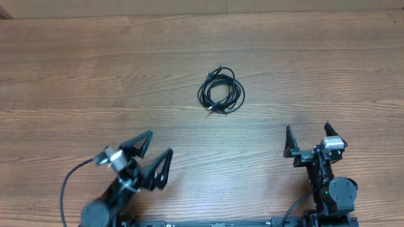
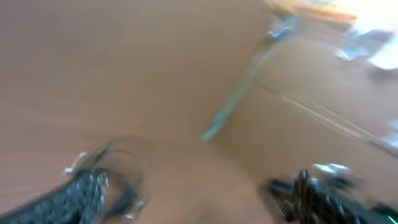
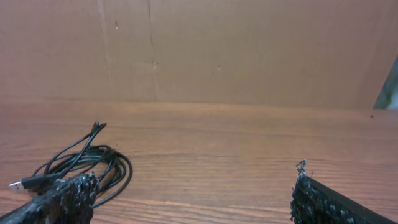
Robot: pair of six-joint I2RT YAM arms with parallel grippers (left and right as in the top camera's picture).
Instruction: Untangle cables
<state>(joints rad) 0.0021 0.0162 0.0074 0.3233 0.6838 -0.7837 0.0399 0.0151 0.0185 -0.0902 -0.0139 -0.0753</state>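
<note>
I have the left gripper (image 1: 160,142) spread wide with nothing between its fingers, and the arm behind it slants so the tips aim forward and toward the right gripper (image 1: 307,126). That one is equally wide and empty, pointing straight ahead of its wrist. Both fingers (image 3: 65,198) sit low at the wrist view's edges.
</note>
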